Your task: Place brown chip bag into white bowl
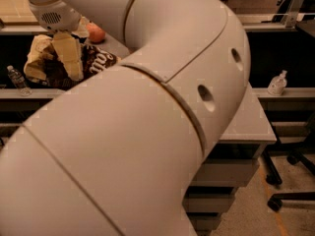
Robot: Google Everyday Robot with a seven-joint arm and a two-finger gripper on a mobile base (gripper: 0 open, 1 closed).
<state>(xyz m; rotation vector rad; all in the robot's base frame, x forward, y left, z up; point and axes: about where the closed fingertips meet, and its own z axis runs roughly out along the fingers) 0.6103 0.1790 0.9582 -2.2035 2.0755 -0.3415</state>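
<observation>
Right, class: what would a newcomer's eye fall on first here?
The robot's huge pale arm fills most of the view, curving from the bottom left up and round to the top left. There the gripper is against a crinkled brown bag, with an orange just behind it on the grey table.

Arm [162, 132] fills most of frame. Gripper [71, 69] at 10 o'clock, open against brown chip bag [100, 61]; bag crumpled, tan end toward 9. Orange fruit [96, 32] just beside bag, at its 1 o'clock. Small bottle [17, 79] at far 9 o'clock; second bottle [277, 84] at 3. Grey table [253, 127] edge at 4.
</observation>
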